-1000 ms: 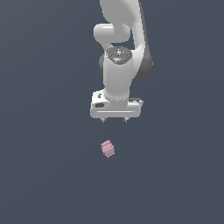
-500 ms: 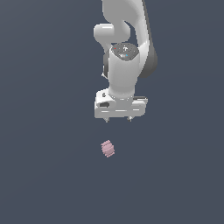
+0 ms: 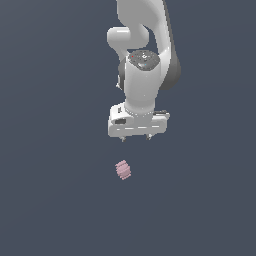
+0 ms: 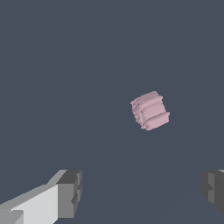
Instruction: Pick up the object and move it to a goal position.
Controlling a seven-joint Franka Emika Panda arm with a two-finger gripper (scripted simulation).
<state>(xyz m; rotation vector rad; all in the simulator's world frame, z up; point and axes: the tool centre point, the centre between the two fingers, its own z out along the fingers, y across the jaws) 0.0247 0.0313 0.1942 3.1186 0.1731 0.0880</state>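
1. The pincer (image 3: 135, 138) sits a little lower than a second ago, nearer the object (image 3: 123, 170) but not touching it.
2. Its body is about where it was in the exterior view, no closer to being over the object.

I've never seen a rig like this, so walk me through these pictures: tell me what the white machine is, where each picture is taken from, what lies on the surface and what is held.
These are simulator renders, not photos. The white machine is a robot arm, seen in the exterior view from a camera off the arm. At its lower end is the gripper, a two-fingered clamp. The other picture comes from a camera on the wrist, looking past the fingers; they stand wide apart, so the gripper is open and holds nothing. On the plain dark surface lies one thing: a small pink ridged object, also seen in the wrist view. It lies apart from the gripper, untouched.
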